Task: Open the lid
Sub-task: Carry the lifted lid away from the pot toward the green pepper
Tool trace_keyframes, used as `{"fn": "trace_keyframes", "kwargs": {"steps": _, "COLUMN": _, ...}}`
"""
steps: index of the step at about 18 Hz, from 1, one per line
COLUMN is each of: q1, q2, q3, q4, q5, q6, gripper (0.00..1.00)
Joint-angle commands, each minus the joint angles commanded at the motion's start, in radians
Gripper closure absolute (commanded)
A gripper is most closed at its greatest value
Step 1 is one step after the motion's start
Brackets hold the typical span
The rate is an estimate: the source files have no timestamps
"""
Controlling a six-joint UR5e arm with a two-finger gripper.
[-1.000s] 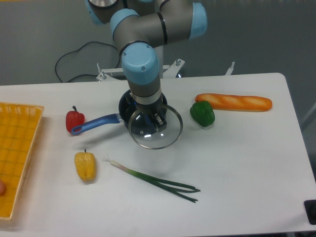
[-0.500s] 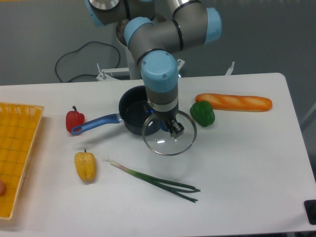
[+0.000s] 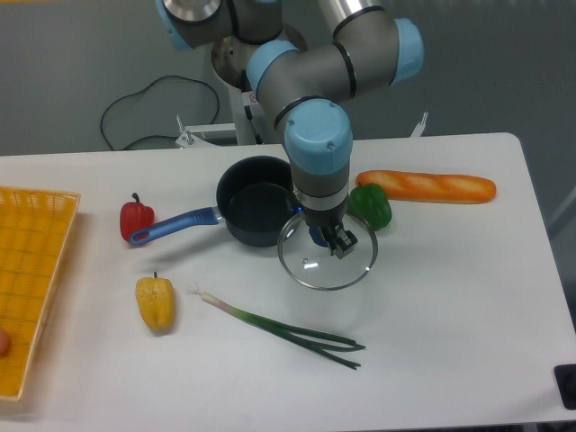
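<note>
The round glass lid (image 3: 315, 267) with its thin metal rim hangs just right of and in front of the dark saucepan (image 3: 255, 212), whose blue handle points left. My gripper (image 3: 328, 238) is shut on the lid's blue centre knob, pointing down from above. The pan now stands uncovered, and the lid overlaps only its right front edge. The lid does not touch the table.
A green pepper (image 3: 373, 206) sits just behind the lid, with a baguette (image 3: 430, 186) further right. A spring onion (image 3: 279, 328) lies in front. A red pepper (image 3: 136, 219) and a yellow pepper (image 3: 156, 302) are at the left, beside a yellow basket (image 3: 31, 270).
My gripper has carried the lid to the right and slightly forward, off the saucepan, which is now fully uncovered. The pan has stayed in place.
</note>
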Motion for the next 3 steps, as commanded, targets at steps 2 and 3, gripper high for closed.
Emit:
{"fn": "trace_keyframes", "kwargs": {"steps": 2, "q1": 0.000, "q2": 0.000, "q3": -0.003, "q4": 0.000, "q5": 0.000, "q6": -0.003, "gripper": 0.48}}
{"fn": "trace_keyframes", "kwargs": {"steps": 3, "q1": 0.000, "q2": 0.000, "q3": -0.012, "q4": 0.002, "q5": 0.000, "q6": -0.005, "gripper": 0.48}}
